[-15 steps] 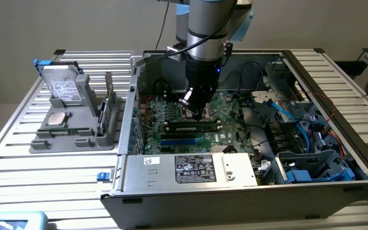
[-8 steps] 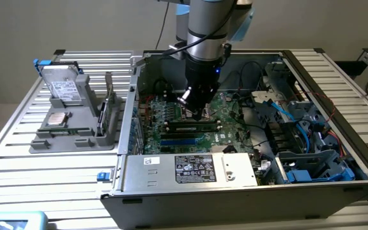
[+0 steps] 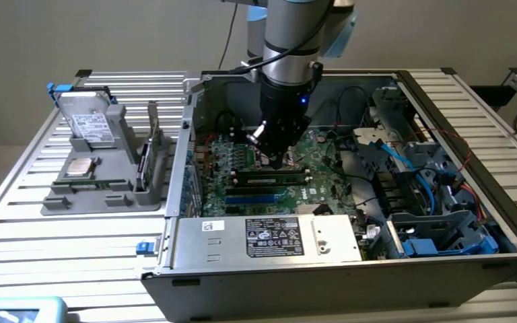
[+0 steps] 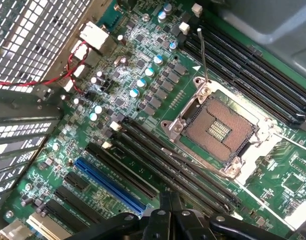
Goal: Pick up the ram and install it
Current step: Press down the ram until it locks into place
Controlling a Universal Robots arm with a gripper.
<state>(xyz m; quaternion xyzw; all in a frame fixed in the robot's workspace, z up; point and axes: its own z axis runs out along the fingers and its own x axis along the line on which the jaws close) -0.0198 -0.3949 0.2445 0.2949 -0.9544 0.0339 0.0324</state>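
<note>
Ram, one stick, under closed claw

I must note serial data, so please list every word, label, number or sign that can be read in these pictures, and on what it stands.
None can be read.
Power supply label: print too small.
White sticker on the case: blurred.
Drive label in the grey tray: too small.
Motherboard markings: unreadable.

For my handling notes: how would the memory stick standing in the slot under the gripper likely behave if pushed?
The memory stick is a thin flat board, so probably stiff and light. Standing on edge, it likely takes downward pushes but might crack sideways.
</note>
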